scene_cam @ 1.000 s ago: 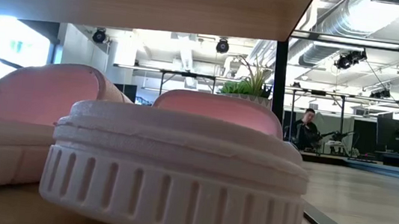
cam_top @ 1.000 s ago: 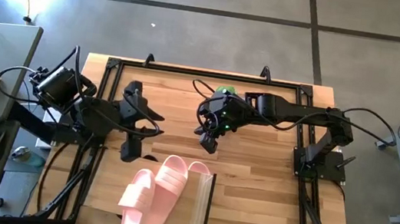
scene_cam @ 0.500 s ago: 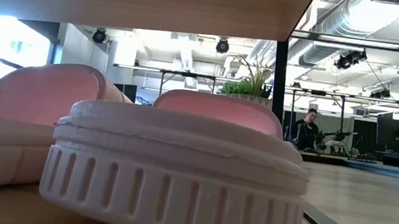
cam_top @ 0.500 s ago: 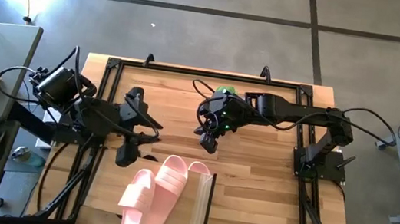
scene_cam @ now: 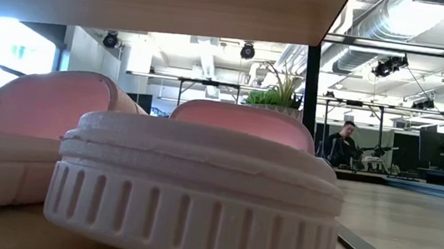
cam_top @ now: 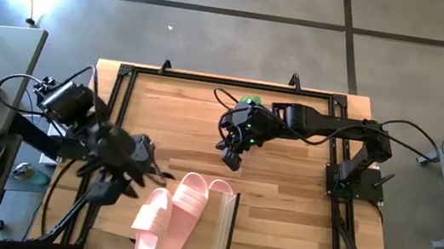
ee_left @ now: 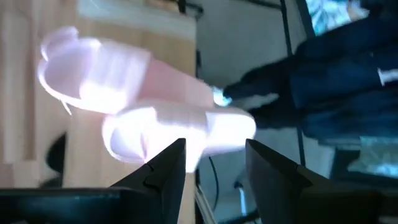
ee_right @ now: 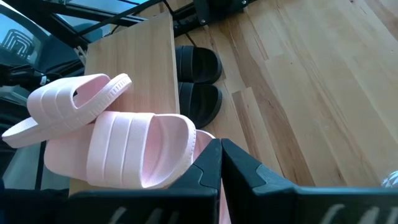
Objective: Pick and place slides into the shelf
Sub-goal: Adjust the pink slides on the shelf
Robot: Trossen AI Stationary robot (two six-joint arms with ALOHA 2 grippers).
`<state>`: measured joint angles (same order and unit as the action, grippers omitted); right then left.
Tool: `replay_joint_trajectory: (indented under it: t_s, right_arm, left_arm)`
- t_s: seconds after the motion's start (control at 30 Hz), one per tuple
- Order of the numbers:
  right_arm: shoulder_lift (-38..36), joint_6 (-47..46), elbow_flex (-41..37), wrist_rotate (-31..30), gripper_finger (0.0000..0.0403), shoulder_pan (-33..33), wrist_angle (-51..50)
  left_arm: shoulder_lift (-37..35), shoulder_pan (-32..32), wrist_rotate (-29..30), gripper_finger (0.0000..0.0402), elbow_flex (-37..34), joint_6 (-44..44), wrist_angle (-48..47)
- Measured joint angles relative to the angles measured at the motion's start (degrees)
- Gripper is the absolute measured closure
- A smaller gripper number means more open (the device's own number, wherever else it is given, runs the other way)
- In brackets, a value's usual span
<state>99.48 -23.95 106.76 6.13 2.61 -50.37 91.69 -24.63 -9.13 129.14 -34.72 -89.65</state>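
From above, two pink slides (cam_top: 171,217) lie on the shelf (cam_top: 211,239) top at lower centre; the left gripper (cam_top: 145,170) sits just left of them, jaws partly open and empty, while the right gripper (cam_top: 231,156), jaws closed, waits at table centre. The low view shows pink slides (scene_cam: 197,197) filling the shelf inside. The left wrist view shows the slides (ee_left: 124,106) ahead of its empty fingers (ee_left: 158,171), and the right wrist view shows two black slides (ee_right: 198,84) tucked under the shelf (ee_right: 134,56), so the step looks like reaching for a pink slide, which calls for closing on it.

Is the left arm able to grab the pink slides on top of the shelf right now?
Not yet. The left gripper hangs open well above the pink slides lying on the shelf, with nothing between them. The right gripper waits shut, farther back.
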Motion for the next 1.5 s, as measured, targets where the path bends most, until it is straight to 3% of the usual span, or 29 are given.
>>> replay_joint_trajectory:
  t_s: [0.17,0.43,0.9,1.5]
  right_arm:
    - [0.0,0.0,0.0,0.0,0.0402,0.0,0.3]
    - [0.0,0.0,0.0,0.0,0.0402,0.0,0.4]
    - [0.0,0.0,0.0,0.0,0.0402,0.0,0.4]
    - [0.0,0.0,0.0,0.0,0.0402,0.0,0.4]
  left_arm:
    - [0.9,-6.6,3.2,0.0252,0.0,-2.5,-0.4]
    - [4.3,-16.7,21.2,0.0252,0.1,-9.5,-0.4]
    - [12.7,-26.6,25.4,0.0252,0.1,-16.8,-0.4]
    - [20.7,-26.7,36.2,0.0252,0.1,-24.3,-0.4]
